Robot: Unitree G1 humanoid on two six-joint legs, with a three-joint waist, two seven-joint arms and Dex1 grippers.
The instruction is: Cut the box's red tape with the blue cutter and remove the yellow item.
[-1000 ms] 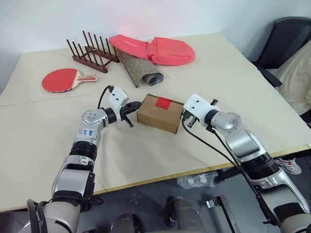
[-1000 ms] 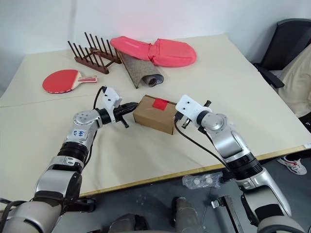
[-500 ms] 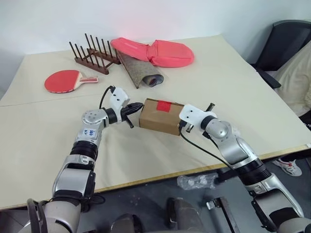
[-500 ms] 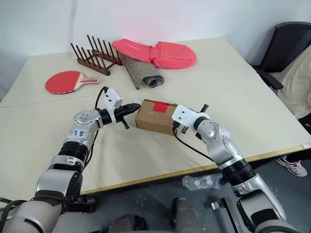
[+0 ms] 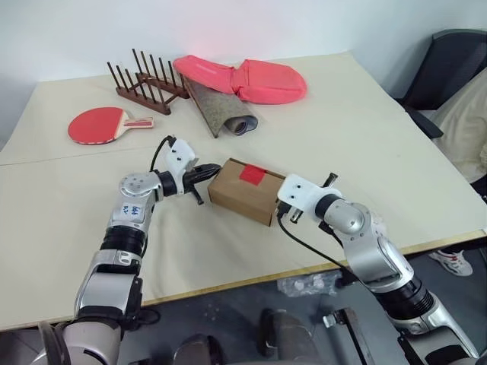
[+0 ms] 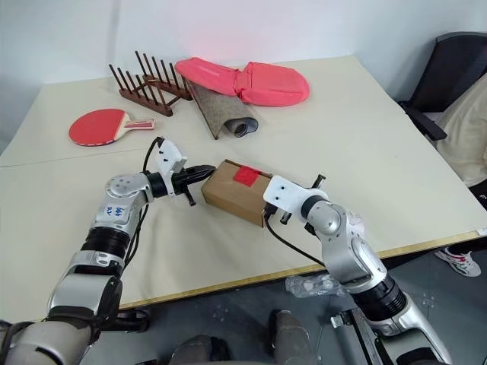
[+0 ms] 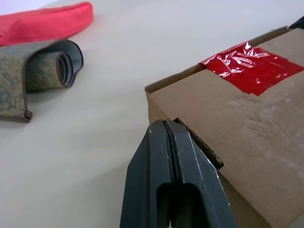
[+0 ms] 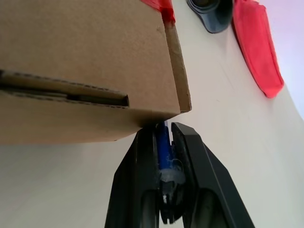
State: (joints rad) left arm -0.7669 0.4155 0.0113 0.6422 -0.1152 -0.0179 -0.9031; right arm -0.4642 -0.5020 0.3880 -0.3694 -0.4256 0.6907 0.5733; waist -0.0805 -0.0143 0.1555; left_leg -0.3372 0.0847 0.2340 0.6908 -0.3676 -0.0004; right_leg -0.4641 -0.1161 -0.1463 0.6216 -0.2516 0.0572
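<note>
On the beige bench [image 5: 365, 152], the right tool [image 8: 164, 130], clamped on the blue cutter [image 8: 163, 147], sits under the box [image 5: 243, 190] corner, red tape [image 5: 252, 175] above, left tool [image 7: 166, 130] closed empty.

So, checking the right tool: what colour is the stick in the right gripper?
Blue, clearest in the right wrist view.

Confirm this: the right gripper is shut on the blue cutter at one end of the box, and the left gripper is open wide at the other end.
Not quite. The left gripper is shut, its fingers pressed together at the box's end, as the left wrist view shows. The rest holds: the right gripper is shut on the blue cutter at the box's other end.
</note>
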